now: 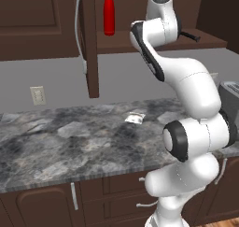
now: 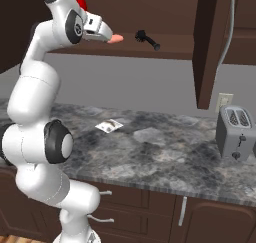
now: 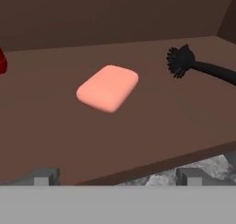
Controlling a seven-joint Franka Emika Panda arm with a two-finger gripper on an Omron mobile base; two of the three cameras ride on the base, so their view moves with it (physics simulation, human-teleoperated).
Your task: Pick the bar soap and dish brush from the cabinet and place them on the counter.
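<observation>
The salmon-pink bar soap (image 3: pixel 108 88) lies flat on the brown shelf (image 3: pixel 115 140) of the open cabinet (image 2: pixel 170 51). To its right the black dish brush (image 3: pixel 179 61) lies with its round head toward the soap and its handle running off right. My gripper (image 3: pixel 117 177) is open, its fingertips (image 3: pixel 44 176) wide apart at the shelf's front edge, short of the soap, nothing between them. From the right base view the gripper (image 2: pixel 107 36) points at the bar soap (image 2: pixel 117 38), and the dish brush (image 2: pixel 146 39) lies just beyond. The counter (image 2: pixel 165 152) spreads below.
A tall red bottle (image 1: pixel 108 12) stands on the same shelf, left of the soap. The open cabinet door (image 2: pixel 207 47) hangs edge-on at the right. A whitish packet (image 2: pixel 109 125) lies on the counter, and a toaster (image 2: pixel 235 132) stands at its right end.
</observation>
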